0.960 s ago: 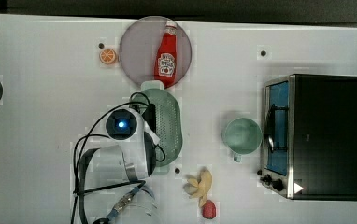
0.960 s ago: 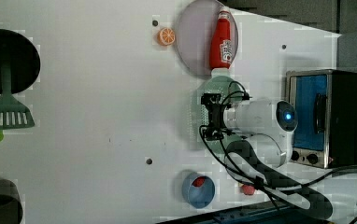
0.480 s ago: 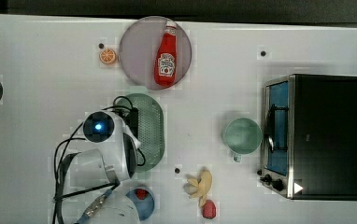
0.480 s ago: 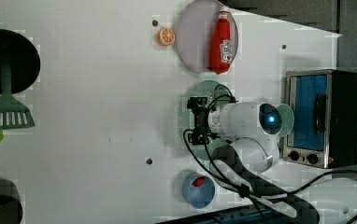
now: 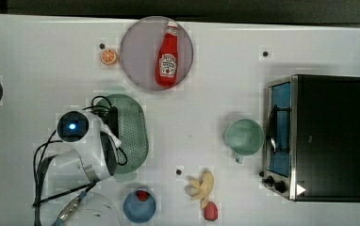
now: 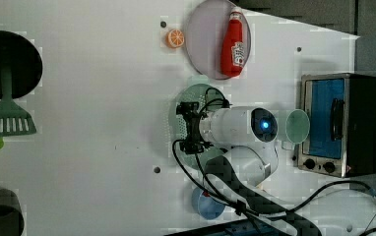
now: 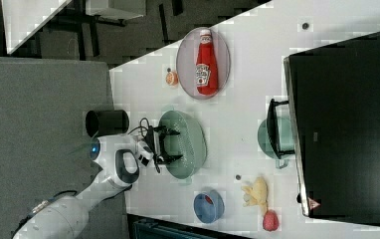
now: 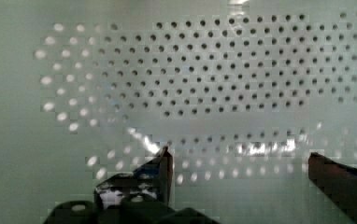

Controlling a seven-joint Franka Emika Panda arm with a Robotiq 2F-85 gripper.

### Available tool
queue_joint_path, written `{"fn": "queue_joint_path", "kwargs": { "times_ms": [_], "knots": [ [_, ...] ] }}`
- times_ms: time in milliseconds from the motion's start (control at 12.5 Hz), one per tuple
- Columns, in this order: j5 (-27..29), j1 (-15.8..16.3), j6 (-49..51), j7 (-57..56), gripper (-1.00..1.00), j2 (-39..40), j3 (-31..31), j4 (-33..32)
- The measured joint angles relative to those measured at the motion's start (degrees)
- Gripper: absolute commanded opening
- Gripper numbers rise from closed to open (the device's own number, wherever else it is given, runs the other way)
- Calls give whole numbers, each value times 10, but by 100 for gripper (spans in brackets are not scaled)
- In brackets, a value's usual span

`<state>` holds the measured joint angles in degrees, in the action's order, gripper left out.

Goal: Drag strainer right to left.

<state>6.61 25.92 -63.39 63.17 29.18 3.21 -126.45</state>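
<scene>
The strainer (image 5: 132,133) is a pale mint-green oval colander with rows of small holes, lying left of the middle in the top view. It also appears in the left view (image 6: 200,93) and the right view (image 7: 190,144). My gripper (image 5: 113,123) reaches down into the strainer's bowl near the rim on the top view's left. The wrist view shows the perforated floor of the strainer (image 8: 214,70) close up. There my gripper (image 8: 242,161) stands open, its two dark fingers spread wide inside the bowl, holding nothing. The arm hides the strainer's left part in the top view.
A grey plate (image 5: 135,52) with a ketchup bottle (image 5: 167,59) and an orange slice (image 5: 108,56) lie beyond the strainer. A mint cup (image 5: 244,136) and toaster oven (image 5: 317,136) stand at the top view's right. A blue bowl (image 5: 139,205) and banana (image 5: 201,184) sit near the front edge.
The strainer and my gripper inside it have slid together toward the top view's left, away from the cup. The fingers have stayed spread.
</scene>
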Motion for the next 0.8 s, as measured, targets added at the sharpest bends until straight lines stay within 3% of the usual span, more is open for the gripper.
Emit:
{"fn": "queue_joint_path", "kwargs": {
  "times_ms": [560,800],
  "knots": [
    [-6,54,30,87,100,45,-8,67],
    [-8,62,31,115,100,87,16,136]
  ]
}}
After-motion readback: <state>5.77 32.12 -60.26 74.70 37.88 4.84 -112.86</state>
